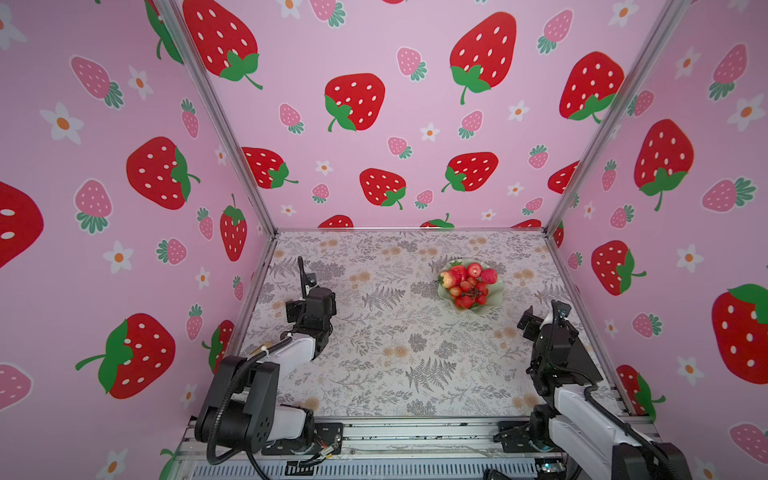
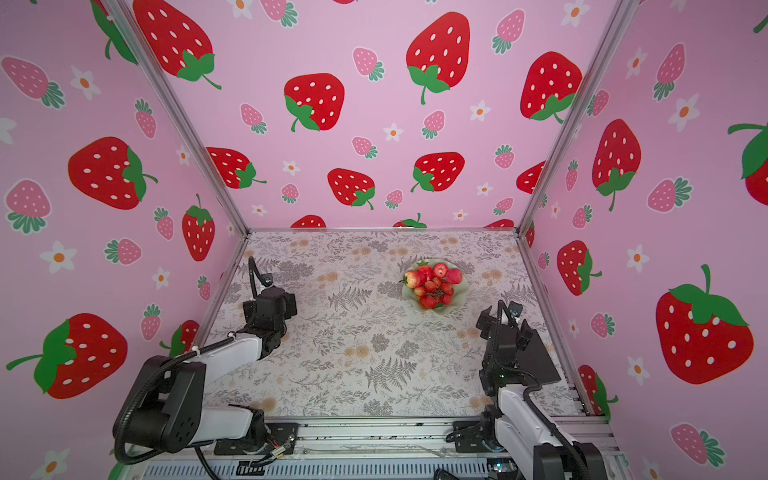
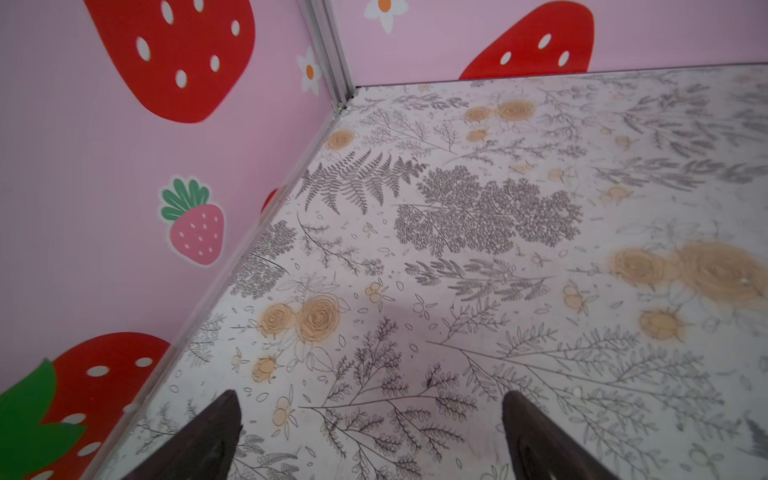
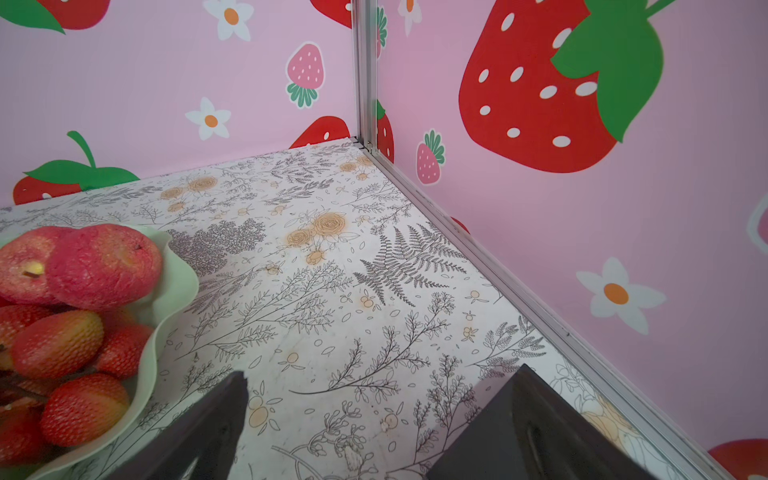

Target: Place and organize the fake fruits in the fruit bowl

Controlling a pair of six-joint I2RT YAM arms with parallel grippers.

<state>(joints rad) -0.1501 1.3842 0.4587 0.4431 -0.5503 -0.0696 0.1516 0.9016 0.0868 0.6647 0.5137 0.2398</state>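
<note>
Pink walls (image 1: 374,104) with printed strawberries and flowers are enclosing the workspace on three sides, and a surface (image 1: 395,353) with a grey fern and flower pattern is lying between them. On this surface, toward the far right part, the fruit bowl (image 1: 496,297) (image 2: 462,296) is standing upright, pale green with a wavy rim. The fake fruits (image 1: 467,284) (image 2: 434,284) are all sitting inside it in both top views, packed close and touching each other. None is lying on the surface outside.

In the right wrist view the two round red ones (image 4: 104,266) are resting side by side against the bowl's rim (image 4: 174,286), and the red-orange berries (image 4: 58,340) are lying beside them.

The right pincer (image 4: 382,382) is hovering near the bowl, on its near right side, with its two fingers standing wide apart. It is holding nothing and the bare surface and part of a dark flat mat are showing between them. It is not touching the bowl.

The left pincer (image 3: 372,415) is hanging over the left part of the surface, well apart from the bowl and pointing toward the far left corner. Its fingers are also spread wide, and it is gripping nothing.
</note>
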